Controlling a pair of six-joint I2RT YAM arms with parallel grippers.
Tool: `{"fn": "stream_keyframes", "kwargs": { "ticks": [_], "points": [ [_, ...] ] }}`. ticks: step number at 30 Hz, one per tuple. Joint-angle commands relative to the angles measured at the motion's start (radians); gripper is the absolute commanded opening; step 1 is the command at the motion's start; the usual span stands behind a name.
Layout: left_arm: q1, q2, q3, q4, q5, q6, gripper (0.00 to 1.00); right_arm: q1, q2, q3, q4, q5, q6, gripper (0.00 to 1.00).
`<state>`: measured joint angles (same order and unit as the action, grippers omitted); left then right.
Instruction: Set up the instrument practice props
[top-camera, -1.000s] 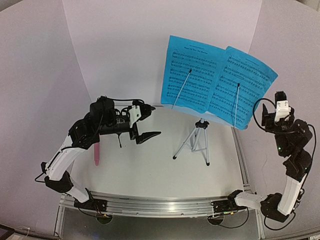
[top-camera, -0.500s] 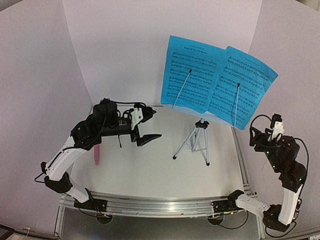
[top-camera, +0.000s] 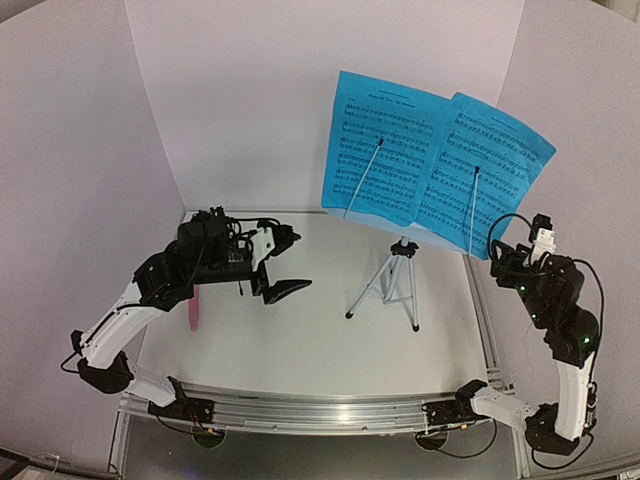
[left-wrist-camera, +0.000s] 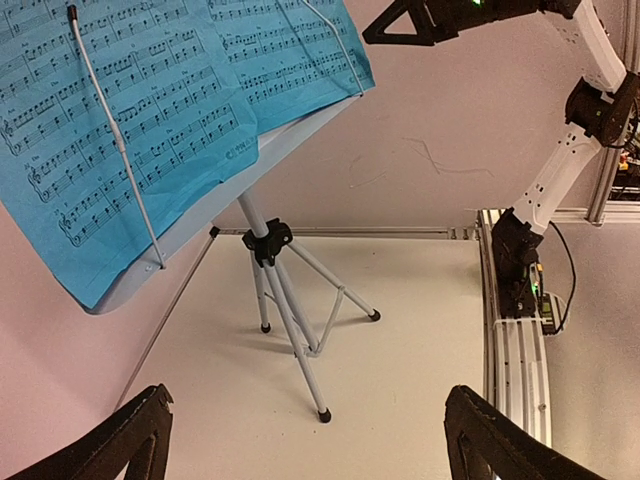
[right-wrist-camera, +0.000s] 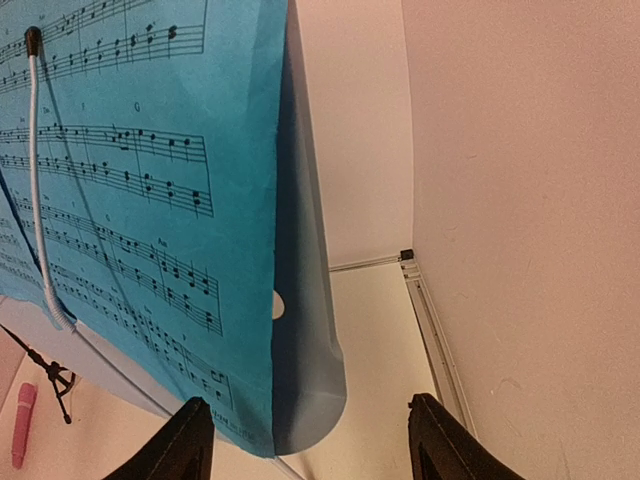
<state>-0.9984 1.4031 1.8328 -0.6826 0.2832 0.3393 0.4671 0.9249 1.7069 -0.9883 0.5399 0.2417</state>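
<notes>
Clearly apart: music stand (top-camera: 403, 246) right of left gripper (top-camera: 290, 265), jaws spread.

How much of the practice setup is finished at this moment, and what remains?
Done: the music stand is upright, the two blue pages on it under the wire holders. In hand: nothing; the left gripper and the right gripper are open and empty. Left: the pink microphone lies flat on the table, not in the small black mount, so probably that comes next.
</notes>
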Motion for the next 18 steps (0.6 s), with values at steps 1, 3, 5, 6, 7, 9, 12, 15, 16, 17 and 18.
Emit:
{"fn": "stream_keyframes", "kwargs": {
  "ticks": [1, 3, 5, 6, 7, 9, 12, 15, 16, 17, 18],
  "points": [
    [0.007, -0.046, -0.019, 0.056, -0.019, -0.004, 0.95, 0.000, 0.002, 0.002, 0.055, 0.030, -0.003, 0.64],
    [0.009, -0.047, -0.025, 0.062, -0.021, -0.002, 0.95, 0.001, -0.004, -0.005, 0.064, 0.030, -0.006, 0.64],
    [0.009, -0.045, -0.025, 0.069, -0.019, 0.000, 0.95, 0.000, 0.006, -0.003, 0.068, 0.012, -0.010, 0.63],
    [0.009, -0.043, -0.025, 0.073, -0.018, 0.002, 0.95, 0.000, 0.014, -0.004, 0.068, 0.012, -0.012, 0.62],
    [0.009, -0.041, -0.024, 0.077, -0.016, 0.004, 0.95, 0.000, 0.023, -0.006, 0.067, 0.015, -0.014, 0.61],
    [0.009, -0.038, -0.018, 0.080, -0.018, 0.008, 0.95, 0.001, 0.027, -0.019, 0.070, 0.027, -0.016, 0.58],
    [0.009, -0.039, -0.011, 0.074, -0.024, 0.013, 0.95, 0.000, 0.023, -0.027, 0.078, 0.027, -0.019, 0.50],
    [0.009, -0.041, -0.012, 0.072, -0.031, 0.023, 0.95, 0.000, 0.021, -0.021, 0.082, 0.023, -0.026, 0.45],
    [0.009, -0.042, -0.014, 0.072, -0.033, 0.027, 0.95, 0.000, 0.020, -0.018, 0.083, 0.024, -0.027, 0.44],
    [0.009, -0.042, -0.016, 0.074, -0.035, 0.030, 0.95, 0.000, 0.020, -0.014, 0.083, 0.021, -0.028, 0.44],
    [0.009, -0.041, -0.017, 0.078, -0.035, 0.031, 0.95, 0.000, 0.021, -0.011, 0.082, 0.017, -0.028, 0.43]
  ]
}}
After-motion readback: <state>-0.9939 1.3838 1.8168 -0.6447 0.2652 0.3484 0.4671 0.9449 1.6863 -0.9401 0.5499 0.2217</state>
